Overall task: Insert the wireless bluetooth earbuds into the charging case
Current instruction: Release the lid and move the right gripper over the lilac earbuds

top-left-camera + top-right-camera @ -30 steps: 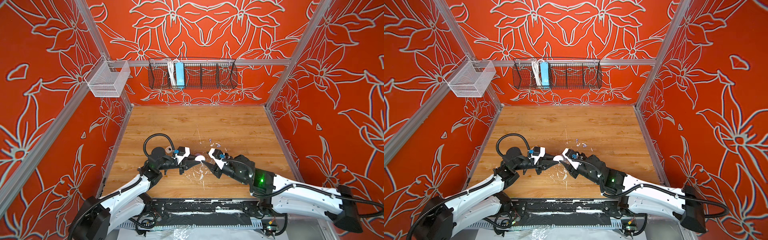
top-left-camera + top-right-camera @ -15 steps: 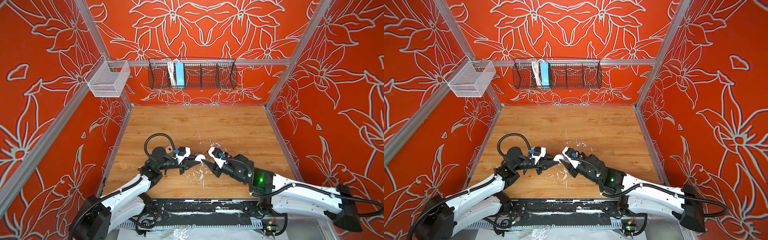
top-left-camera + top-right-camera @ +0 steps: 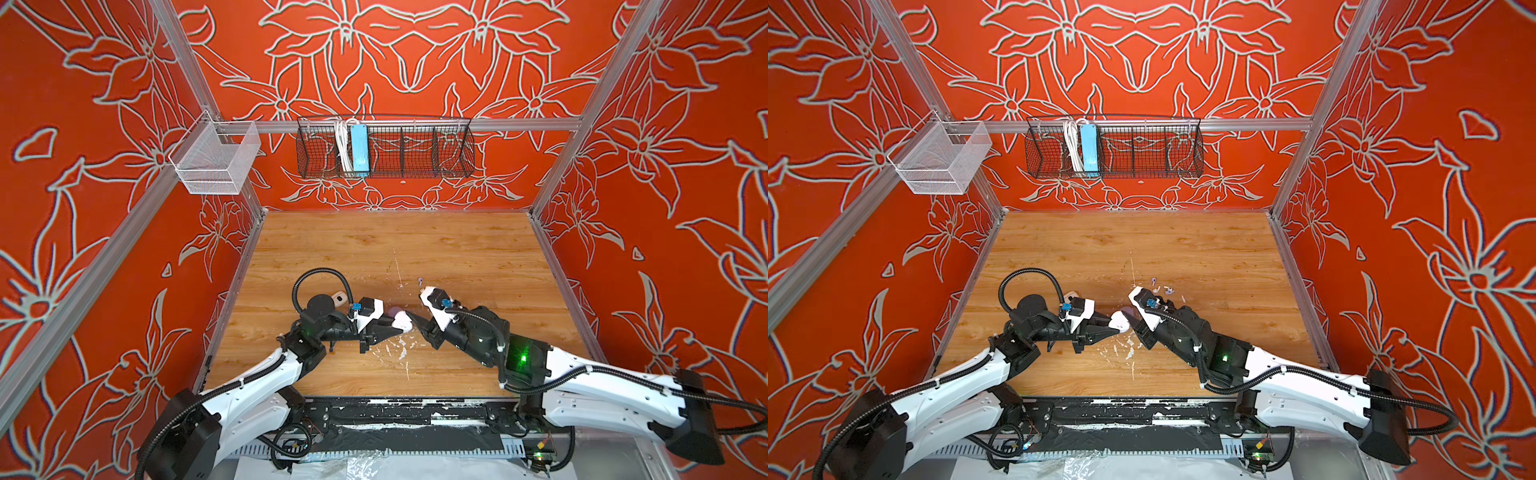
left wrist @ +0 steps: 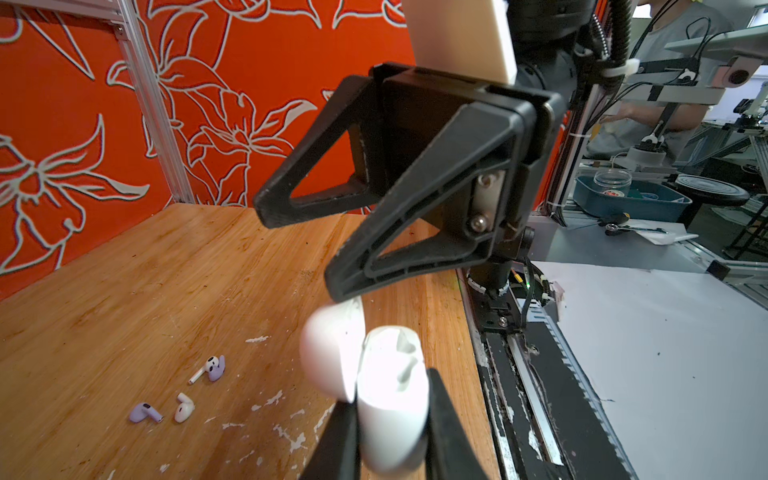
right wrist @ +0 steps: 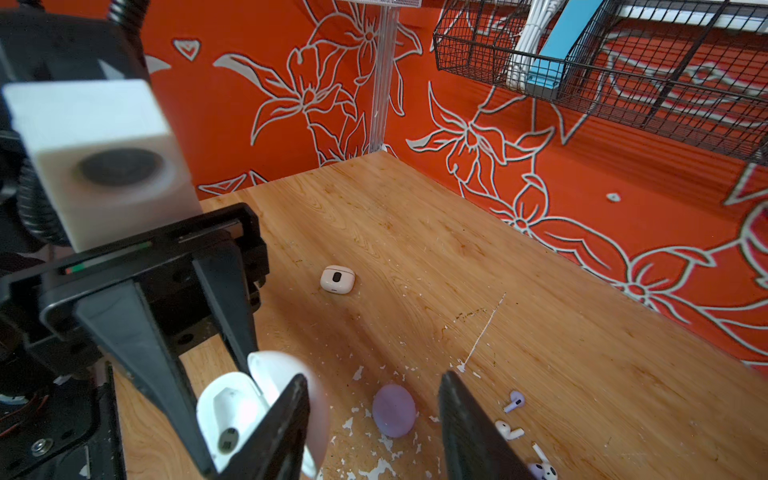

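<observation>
Presently the left gripper pinches the open charging case aloft, earbuds loose on the table; the right gripper, fingers spread and touching the lid, could lever it free.

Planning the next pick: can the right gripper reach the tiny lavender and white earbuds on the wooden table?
Probably yes: the right gripper is open, and the earbuds lie uncovered close beside it.

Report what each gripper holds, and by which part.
Left gripper: open white charging case, pinched across its base half. Right gripper: open, holding nothing.
</observation>
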### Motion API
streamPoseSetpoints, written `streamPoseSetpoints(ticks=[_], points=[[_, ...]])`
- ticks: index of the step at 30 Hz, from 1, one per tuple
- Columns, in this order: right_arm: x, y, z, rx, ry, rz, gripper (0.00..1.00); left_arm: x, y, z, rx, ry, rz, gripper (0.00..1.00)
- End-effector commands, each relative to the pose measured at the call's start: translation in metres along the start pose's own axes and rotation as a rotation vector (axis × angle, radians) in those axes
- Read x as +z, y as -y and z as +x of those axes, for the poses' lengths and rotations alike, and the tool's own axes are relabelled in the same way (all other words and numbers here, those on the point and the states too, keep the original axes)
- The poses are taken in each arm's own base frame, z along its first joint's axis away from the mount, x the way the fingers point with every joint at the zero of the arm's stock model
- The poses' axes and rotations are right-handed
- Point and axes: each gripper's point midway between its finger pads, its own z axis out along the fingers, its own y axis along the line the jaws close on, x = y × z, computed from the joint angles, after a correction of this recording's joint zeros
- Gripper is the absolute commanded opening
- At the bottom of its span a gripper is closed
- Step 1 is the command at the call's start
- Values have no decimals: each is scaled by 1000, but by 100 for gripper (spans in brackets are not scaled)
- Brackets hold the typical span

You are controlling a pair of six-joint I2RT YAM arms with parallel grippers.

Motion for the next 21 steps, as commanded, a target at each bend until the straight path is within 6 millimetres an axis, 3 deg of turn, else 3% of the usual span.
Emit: streamPoseSetpoints(ticks=[1, 6, 11, 15, 21], points=[[-9, 14, -26, 72, 56, 53, 57, 1, -4, -13, 44, 34, -20, 0], [-15, 49, -28, 180, 29, 212, 55, -6, -25, -3, -27, 90, -104, 0], [-10, 98, -5, 312, -95, 360, 56, -18, -58, 6, -167, 150, -184, 0], [5, 123, 31, 356, -277, 410, 58, -23, -76, 10, -245, 194, -204, 0], [50, 135, 93, 470, -521, 350, 63, -24, -91, 15, -294, 164, -267, 0]])
